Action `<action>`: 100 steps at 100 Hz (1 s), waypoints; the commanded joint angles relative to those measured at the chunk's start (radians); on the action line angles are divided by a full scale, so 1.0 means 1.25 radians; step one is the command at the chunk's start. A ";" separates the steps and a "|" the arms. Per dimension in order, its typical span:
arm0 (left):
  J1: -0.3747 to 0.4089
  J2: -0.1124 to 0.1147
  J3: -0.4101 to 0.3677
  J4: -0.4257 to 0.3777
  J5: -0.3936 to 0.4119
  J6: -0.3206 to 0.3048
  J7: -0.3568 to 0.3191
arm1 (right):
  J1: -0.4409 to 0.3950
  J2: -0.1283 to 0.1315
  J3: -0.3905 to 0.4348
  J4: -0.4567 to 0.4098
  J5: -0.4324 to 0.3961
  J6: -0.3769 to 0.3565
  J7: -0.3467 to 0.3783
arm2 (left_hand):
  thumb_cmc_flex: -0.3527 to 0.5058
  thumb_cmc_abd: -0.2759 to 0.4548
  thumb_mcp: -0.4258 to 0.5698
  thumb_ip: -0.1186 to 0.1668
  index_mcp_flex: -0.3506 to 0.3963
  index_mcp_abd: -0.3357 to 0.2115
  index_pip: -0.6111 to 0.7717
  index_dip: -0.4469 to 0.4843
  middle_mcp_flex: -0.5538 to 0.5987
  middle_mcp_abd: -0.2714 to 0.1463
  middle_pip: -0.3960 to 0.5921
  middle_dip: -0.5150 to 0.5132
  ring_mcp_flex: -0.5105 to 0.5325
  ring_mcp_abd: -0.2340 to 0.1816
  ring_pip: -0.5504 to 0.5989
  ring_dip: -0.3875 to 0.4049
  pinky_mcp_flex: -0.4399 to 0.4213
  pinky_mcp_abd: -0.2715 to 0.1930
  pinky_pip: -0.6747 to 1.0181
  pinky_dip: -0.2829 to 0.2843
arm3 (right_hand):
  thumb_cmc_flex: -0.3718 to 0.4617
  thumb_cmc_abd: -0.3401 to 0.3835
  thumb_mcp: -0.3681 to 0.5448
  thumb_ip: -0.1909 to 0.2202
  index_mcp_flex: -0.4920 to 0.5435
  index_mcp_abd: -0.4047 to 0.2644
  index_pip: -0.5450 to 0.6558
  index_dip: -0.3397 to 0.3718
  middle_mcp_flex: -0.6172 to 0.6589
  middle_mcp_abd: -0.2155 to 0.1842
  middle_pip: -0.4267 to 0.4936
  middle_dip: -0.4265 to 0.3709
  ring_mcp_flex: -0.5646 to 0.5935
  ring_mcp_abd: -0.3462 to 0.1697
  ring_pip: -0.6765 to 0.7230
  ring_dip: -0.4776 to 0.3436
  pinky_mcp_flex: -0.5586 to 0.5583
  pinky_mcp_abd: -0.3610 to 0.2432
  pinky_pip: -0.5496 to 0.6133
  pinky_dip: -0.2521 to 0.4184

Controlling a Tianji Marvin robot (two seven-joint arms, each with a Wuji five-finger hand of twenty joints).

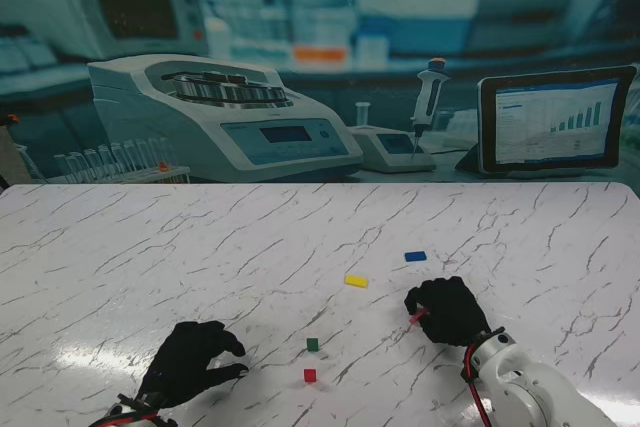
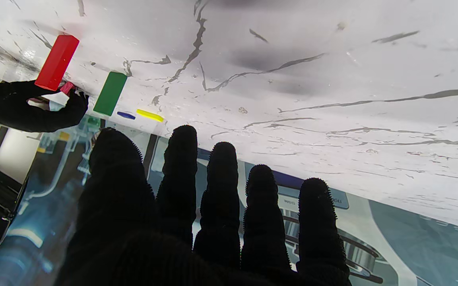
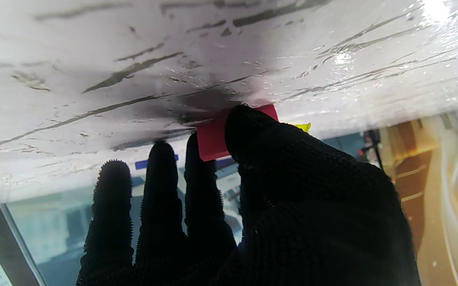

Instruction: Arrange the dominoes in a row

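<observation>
Two dominoes stand upright near me at the table's middle: a green domino (image 1: 313,344) (image 2: 110,93) and a red domino (image 1: 310,375) (image 2: 57,62) nearer to me. A yellow domino (image 1: 356,280) (image 2: 150,115) and a blue domino (image 1: 415,256) (image 2: 126,115) lie flat farther off. My right hand (image 1: 448,310) (image 3: 261,206) is part open around another red domino (image 1: 417,316) (image 3: 213,139), its thumb and fingers just over the table. My left hand (image 1: 190,359) (image 2: 197,214) rests to the left of the standing pair, fingers spread, holding nothing.
The marble table (image 1: 150,257) stretches wide to the left and far side. Behind its far edge is a printed backdrop of lab machines (image 1: 220,117), a pipette stand (image 1: 430,97) and a tablet (image 1: 555,122).
</observation>
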 commanded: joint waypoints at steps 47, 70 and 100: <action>0.006 -0.003 0.000 0.001 -0.005 -0.020 -0.008 | -0.010 -0.004 -0.008 0.007 0.004 -0.002 0.017 | -0.022 0.005 0.000 0.001 0.005 -0.019 0.008 0.005 0.028 -0.018 0.014 0.014 0.021 -0.020 0.011 0.011 -0.004 0.006 0.021 0.015 | -0.053 0.012 -0.061 0.014 0.088 -0.025 0.002 -0.033 0.029 -0.019 -0.046 -0.042 0.028 -0.001 -0.010 0.016 -0.028 0.059 -0.024 -0.005; 0.004 -0.003 0.003 0.004 -0.006 -0.021 -0.011 | -0.013 -0.006 -0.007 -0.003 -0.002 -0.001 -0.003 | -0.023 0.005 0.002 0.002 0.005 -0.016 0.006 0.005 0.028 -0.016 0.014 0.014 0.022 -0.018 0.011 0.012 -0.004 0.005 0.021 0.015 | -0.066 0.016 -0.057 0.037 0.075 -0.068 0.003 -0.006 0.001 -0.009 -0.067 -0.058 0.001 0.001 -0.022 0.016 -0.042 0.059 -0.041 0.002; 0.004 -0.003 0.003 0.005 -0.006 -0.018 -0.008 | -0.021 -0.011 -0.006 -0.027 -0.009 0.013 -0.030 | -0.024 0.008 0.003 0.004 0.006 -0.013 0.003 0.006 0.026 -0.012 0.013 0.014 0.020 -0.014 0.011 0.013 -0.005 0.009 0.023 0.016 | -0.087 0.001 -0.044 0.053 0.083 -0.108 -0.015 0.014 -0.056 -0.001 -0.107 -0.079 -0.057 0.009 -0.046 0.010 -0.082 0.068 -0.069 0.011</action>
